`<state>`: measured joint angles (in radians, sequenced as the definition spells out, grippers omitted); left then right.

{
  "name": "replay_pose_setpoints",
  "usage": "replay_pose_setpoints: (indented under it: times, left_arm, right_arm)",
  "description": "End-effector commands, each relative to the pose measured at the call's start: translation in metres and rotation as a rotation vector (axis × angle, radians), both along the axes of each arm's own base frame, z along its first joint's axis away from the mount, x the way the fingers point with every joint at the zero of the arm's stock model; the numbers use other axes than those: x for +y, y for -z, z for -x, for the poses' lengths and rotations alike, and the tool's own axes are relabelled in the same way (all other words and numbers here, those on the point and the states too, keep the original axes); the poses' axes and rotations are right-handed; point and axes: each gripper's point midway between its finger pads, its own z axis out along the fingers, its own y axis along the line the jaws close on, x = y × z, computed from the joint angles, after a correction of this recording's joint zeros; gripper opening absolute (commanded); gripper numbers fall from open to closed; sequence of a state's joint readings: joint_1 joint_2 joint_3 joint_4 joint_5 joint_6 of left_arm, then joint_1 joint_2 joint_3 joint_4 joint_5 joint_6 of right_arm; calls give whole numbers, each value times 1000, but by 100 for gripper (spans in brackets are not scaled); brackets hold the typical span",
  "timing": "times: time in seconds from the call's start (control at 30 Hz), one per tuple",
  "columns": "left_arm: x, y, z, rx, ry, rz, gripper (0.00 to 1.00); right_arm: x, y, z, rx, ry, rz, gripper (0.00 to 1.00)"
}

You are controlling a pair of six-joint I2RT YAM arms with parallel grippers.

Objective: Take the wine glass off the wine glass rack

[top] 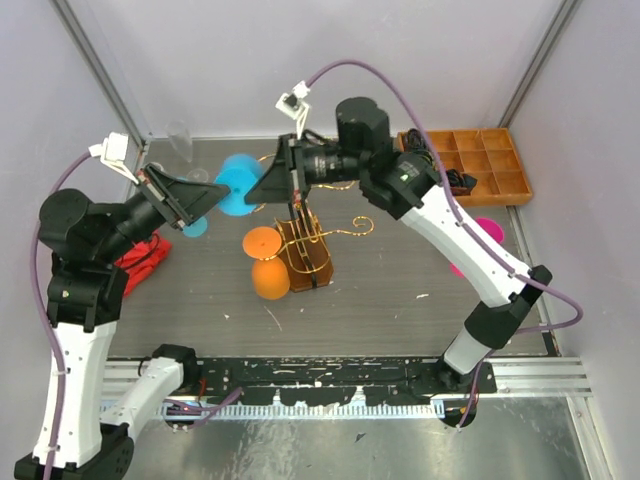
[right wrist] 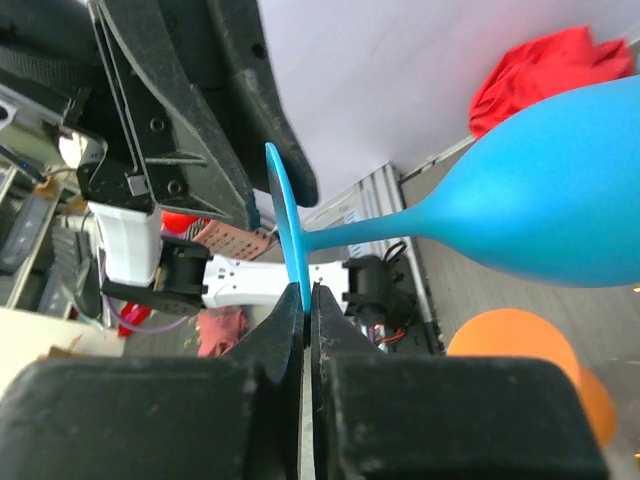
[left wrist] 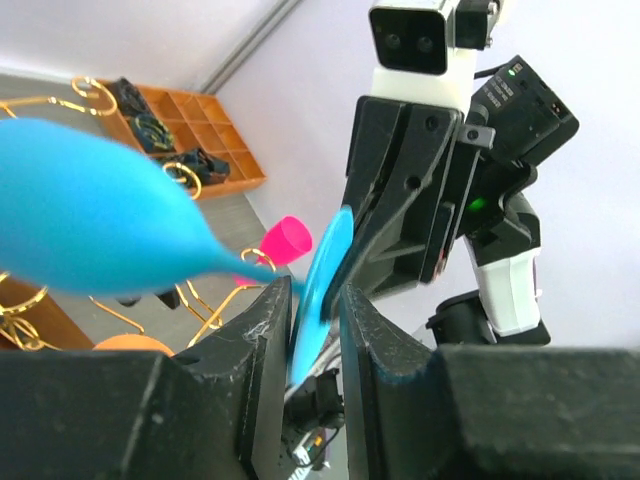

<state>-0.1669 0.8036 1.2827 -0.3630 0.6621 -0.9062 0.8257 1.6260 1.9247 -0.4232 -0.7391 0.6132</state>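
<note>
Wine glass [top: 238,183] was off the rack [top: 310,245], just left of it. My right gripper [right wrist: 306,295] clamped its foot; couldn't tell if my left gripper [left wrist: 315,300] gripped. Next, probably one releases.

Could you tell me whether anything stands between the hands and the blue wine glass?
Nothing visible does: the right hand pinches the blue wine glass by its foot, and the left hand straddles that same foot.

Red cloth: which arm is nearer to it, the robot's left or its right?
Left. The red cloth lies beside the left arm, partly hidden under it. The right arm reaches in from the far side of the wine glass rack, well away from the cloth.
</note>
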Motion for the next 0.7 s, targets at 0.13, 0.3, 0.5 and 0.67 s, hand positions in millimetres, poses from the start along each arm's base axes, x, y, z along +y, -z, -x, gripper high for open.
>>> replay_pose_setpoints:
  times: [0.13,0.3,0.5,0.67]
  left_arm:
    - [9,-26,18,-108,-52,-35,30]
    - [12,-21,17,-98,-71,-49,30]
    - [10,-16,14,-83,-65,-59,29]
    - [12,-13,16,-85,-80,-88,30]
  right_arm:
    - [-84,-47,-75,-229,315,17,1]
    - [-152,-37,-140,-353,690,268,1]
    - [-251,27,-203,-370,1085,691,1]
    - [-341,61,-218,-424,1416,1097,1]
